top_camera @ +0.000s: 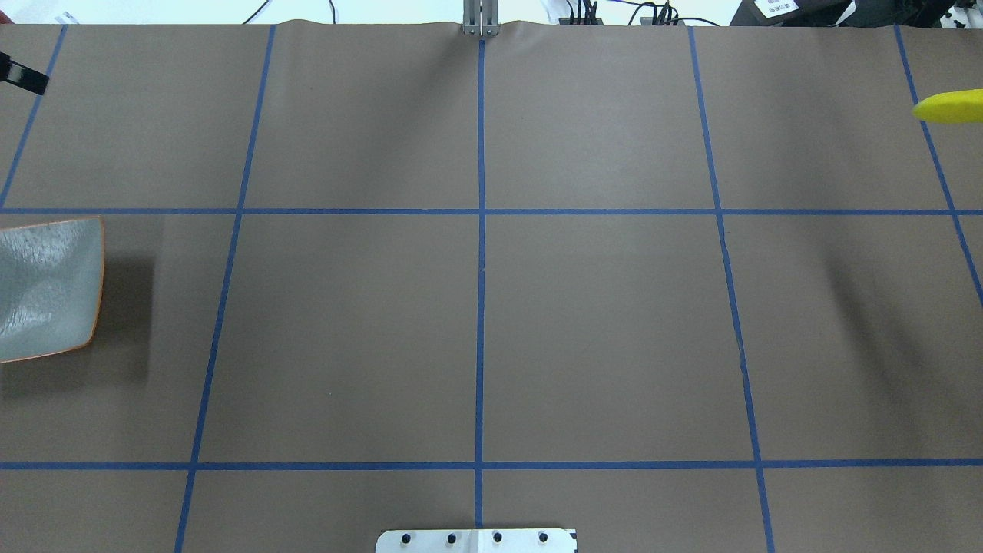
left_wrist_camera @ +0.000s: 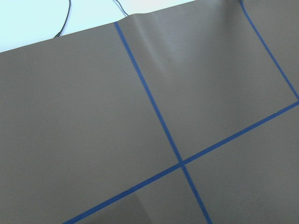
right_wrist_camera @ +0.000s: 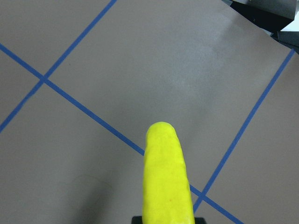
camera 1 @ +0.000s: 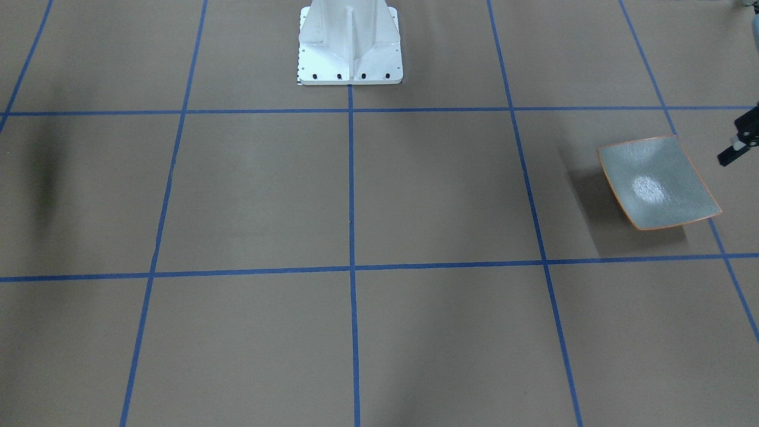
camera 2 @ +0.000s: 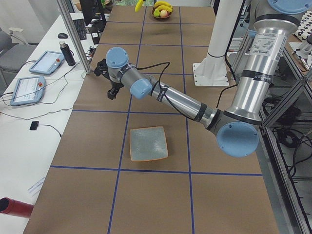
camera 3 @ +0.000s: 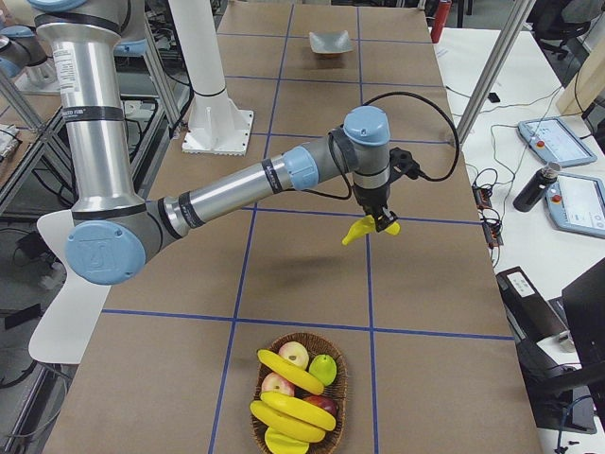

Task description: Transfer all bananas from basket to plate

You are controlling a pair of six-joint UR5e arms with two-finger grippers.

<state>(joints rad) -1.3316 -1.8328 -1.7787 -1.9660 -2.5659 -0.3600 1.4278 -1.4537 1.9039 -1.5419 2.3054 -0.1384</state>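
Now, right gripper [camera 3: 383, 223]: clamped on a banana [camera 3: 367, 230], pointing down, up in the air over the brown table [camera 1: 415, 207].
Banana: hanging clear of the paper, between the basket and the middle of the table. In the right wrist view its yellow body runs out from a black edge at the bottom of the frame, above a crossing of blue tape lines. Only one end pokes in at the right edge of the overhead view.
Basket [camera 3: 340, 383]: wicker, sitting at the table's end on the robot's right.
Other bananas [camera 3: 288, 371]: three I can count, lying in the basket across the round fruit [camera 3: 295, 354], some reddish, one green.
Plate [camera 1: 676, 169]: grey-green with an orange rim, flat on the table at the robot's left end, well apart from the basket.
Left gripper [camera 2: 112, 91]: hovering above the table near the plate, not touching it. Only a sliver of it catches the edges of the front and overhead views, and I cannot tell whether its fingers are parted or together.
Left wrist view: brown paper and blue tape, with a white surface and cables beyond the paper's edge.
Robot base [camera 1: 350, 53]: white pedestal, midway along the robot's side of the table.
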